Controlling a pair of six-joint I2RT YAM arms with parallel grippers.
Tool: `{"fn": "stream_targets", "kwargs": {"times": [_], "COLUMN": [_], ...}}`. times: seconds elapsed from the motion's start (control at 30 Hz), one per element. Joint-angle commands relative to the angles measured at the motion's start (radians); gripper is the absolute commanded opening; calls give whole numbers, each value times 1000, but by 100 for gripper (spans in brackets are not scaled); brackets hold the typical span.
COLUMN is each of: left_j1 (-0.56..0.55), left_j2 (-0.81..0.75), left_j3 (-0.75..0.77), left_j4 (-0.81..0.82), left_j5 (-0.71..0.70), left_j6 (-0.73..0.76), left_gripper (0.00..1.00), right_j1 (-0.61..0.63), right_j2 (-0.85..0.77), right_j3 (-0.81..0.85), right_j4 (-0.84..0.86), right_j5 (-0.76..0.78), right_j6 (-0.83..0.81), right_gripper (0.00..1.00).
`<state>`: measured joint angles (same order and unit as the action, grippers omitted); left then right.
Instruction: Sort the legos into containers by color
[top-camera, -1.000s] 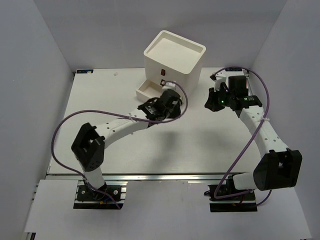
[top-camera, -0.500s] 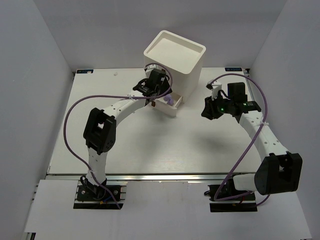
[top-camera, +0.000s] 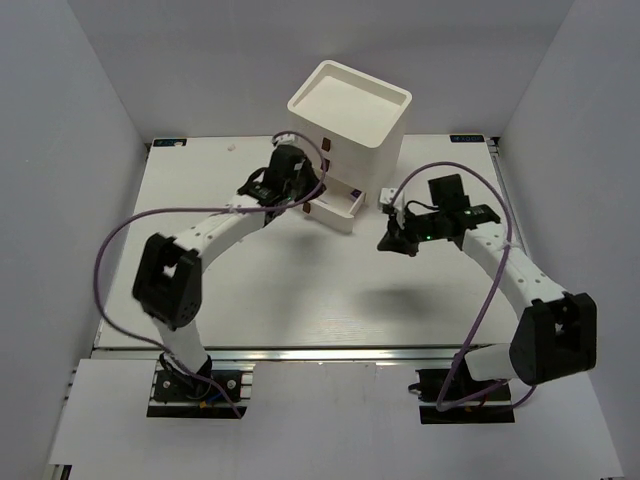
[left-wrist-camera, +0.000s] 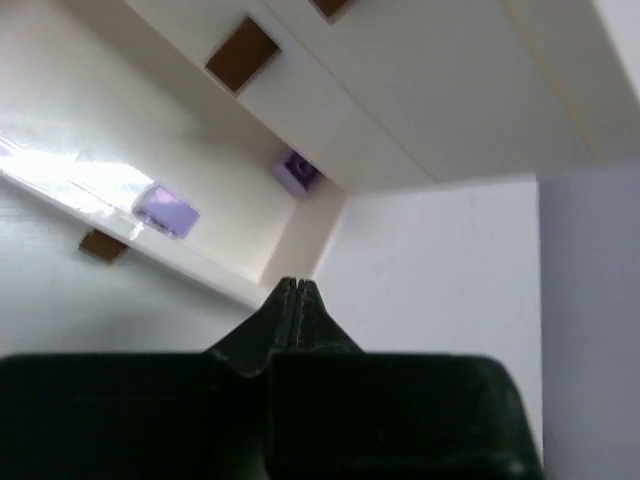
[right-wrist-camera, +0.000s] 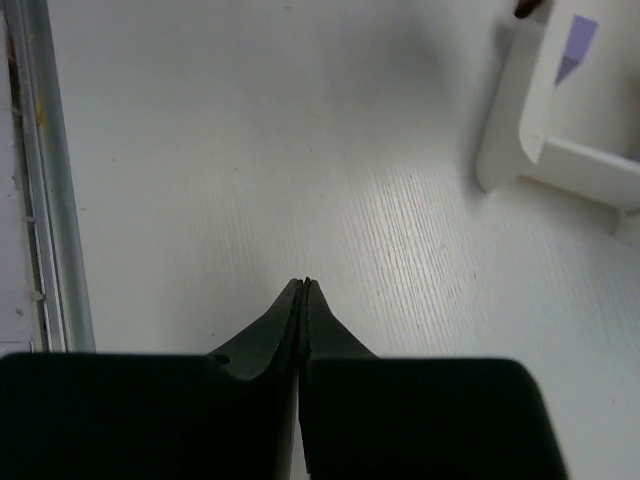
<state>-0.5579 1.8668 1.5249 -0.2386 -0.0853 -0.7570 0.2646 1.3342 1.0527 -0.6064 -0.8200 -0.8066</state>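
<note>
Care counts in shutting the shallow white bottom drawer (top-camera: 335, 218) pulled out of the white cube-shaped cabinet (top-camera: 350, 105), pale lavender studded bricks (left-wrist-camera: 166, 210) lying inside it: my left pincer (left-wrist-camera: 290, 285), pinched together and empty at the cabinet's front, should I think push squarely, while my right pincer (right-wrist-camera: 303, 283), also together, hangs near the cabinet.

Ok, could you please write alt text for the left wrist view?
The left claw, shut and empty, points at an open white drawer holding two lavender legos. A closed drawer front with a brown pull sits beyond.
</note>
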Motion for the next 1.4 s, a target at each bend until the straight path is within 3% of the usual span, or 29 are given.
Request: {"fn": "stream_targets", "kwargs": {"times": [0.0,0.13,0.23,0.27,0.4,0.53,0.63,0.83,1.2,1.37], "left_j1": [9,9,9,9,9,9,0,-10,-10,-10], "left_j2": [-290,-530,-696,-733,-905,-1040,-1060,-1038,-1046,-1063], "left_j3": [-219,-507,-670,-701,-831,-907,-924,-910,-905,-911], "left_j4": [160,153,105,76,39,29,15,2,-11,-24], "left_j5": [143,170,136,109,45,15,9,22,9,-4], "left_j6": [59,51,45,36,-10,-65,-82,-93,-102,-104], "left_gripper": [0,3,27,40,51,56,58,58,59,59], "right_j1": [88,203,298,314,402,441,473,487,473,458], "right_j2": [81,209,308,365,528,663,715,804,968,985], "right_j3": [42,139,193,208,369,476,489,541,753,774], "right_j4": [115,198,275,287,304,292,396,462,491,505], "right_j5": [43,281,480,577,800,930,1125,1291,1380,1371], "right_j6": [-25,99,145,156,234,282,273,247,187,170], "right_gripper": [0,0,0,0,0,0,0,0,0,0]}}
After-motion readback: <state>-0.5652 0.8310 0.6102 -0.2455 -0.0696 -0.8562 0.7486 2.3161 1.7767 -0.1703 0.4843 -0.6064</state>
